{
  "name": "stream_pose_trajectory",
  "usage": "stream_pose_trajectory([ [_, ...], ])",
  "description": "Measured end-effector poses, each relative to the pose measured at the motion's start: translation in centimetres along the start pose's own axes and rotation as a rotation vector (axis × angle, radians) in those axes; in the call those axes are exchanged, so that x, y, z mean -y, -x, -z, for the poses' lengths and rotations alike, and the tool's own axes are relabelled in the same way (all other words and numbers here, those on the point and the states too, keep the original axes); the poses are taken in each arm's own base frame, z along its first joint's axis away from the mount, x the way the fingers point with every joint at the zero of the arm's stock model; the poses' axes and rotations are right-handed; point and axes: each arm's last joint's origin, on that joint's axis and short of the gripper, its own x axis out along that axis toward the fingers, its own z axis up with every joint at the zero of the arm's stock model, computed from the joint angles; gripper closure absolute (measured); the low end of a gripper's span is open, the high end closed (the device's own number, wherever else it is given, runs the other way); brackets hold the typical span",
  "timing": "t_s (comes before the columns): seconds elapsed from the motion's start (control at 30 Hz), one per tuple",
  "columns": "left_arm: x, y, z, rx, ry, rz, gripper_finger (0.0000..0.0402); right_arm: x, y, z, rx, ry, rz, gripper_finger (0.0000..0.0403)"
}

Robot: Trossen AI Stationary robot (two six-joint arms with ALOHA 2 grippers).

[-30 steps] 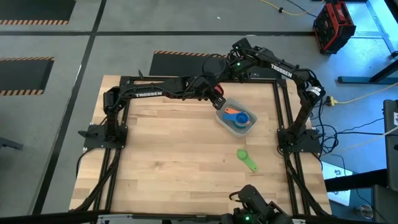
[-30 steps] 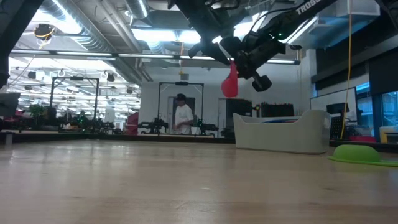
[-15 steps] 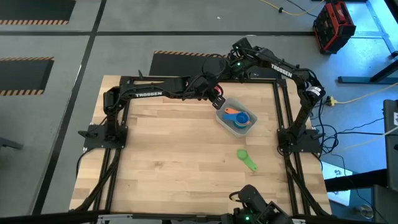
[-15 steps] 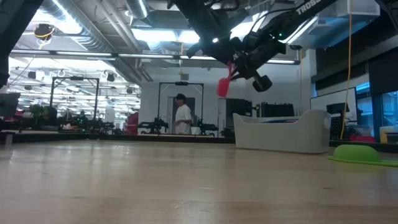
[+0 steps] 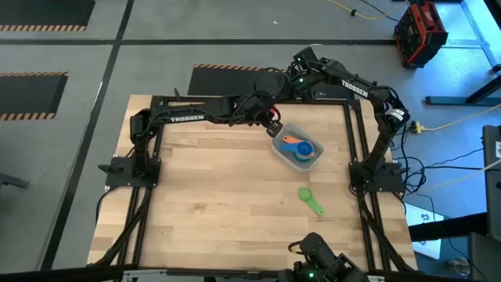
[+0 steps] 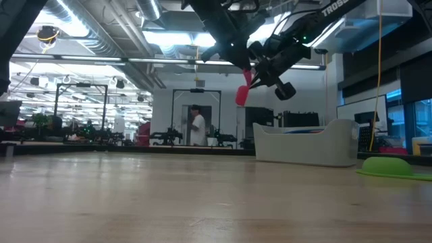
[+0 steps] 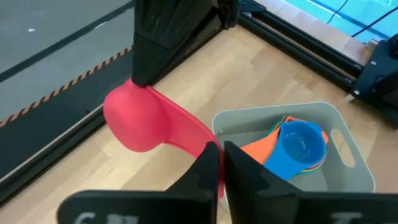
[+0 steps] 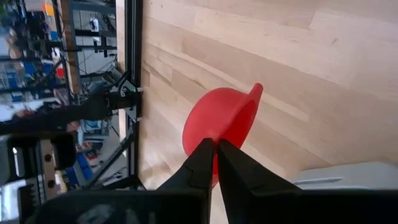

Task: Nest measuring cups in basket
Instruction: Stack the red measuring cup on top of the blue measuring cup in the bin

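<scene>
Quick status from the remote desk: the red cup [image 7: 134,121] is up in the air, well clear of the bench [image 5: 211,196], just off the back-left corner of the basket [image 7: 357,155]. Both arms have it at once. The left fingers [image 7: 216,165] are pinched shut on the flat handle, and the right fingers [image 8: 211,163] are clamped shut on the rim of the bowl. Looks like a mid-air handover to me.

In the basket there's already a stack, with the blue cup [image 7: 301,144] on top and the orange cup [image 7: 261,149] under it. There are more colours peeking out below, but I can't say for sure which ones. The green cup [image 5: 310,200] sits on the bench on its own, near the front-right.

Handling-wise, these should be featherweight stiff plastic, so there's no worry about load. Smooth plastic is slick though, and a thin rim pinch probably lets the bowl swing or twist. The handle is the better place to hold it: flat, two parallel faces, and it keeps the bowl free to drop into the stack. I'd want the handle grip solid before the rim grip lets go, since a cup that light bounces and rolls if it slips. From overhead the cup is mostly hidden under the arms, so I'm going by the wrist views.
</scene>
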Motion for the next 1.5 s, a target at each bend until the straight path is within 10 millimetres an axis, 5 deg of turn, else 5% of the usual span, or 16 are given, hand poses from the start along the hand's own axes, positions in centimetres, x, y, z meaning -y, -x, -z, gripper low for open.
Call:
stream_pose_trajectory([
  [0.47,0.0,0.0,-0.1,0.006,-0.003,0.002,0.0396,0.0,0.0,0.1,-0.005,0.081,-0.004,0.0307],
  [0.8,0.0,0.0,0.0,0.001,-0.005,-0.001,0.0398,0.4,0.4,-0.3,0.004,0.145,-0.005,0.03],
  [1.33,0.2,0.0,0.1,-0.024,-0.058,0.058,0.0399,3.1,4.8,0.0,-0.041,0.239,0.065,0.03],
  [1.5,0.5,0.1,0.2,-0.067,-0.058,0.171,0.0399,4.2,6.4,0.8,-0.105,0.397,0.092,0.03],
])
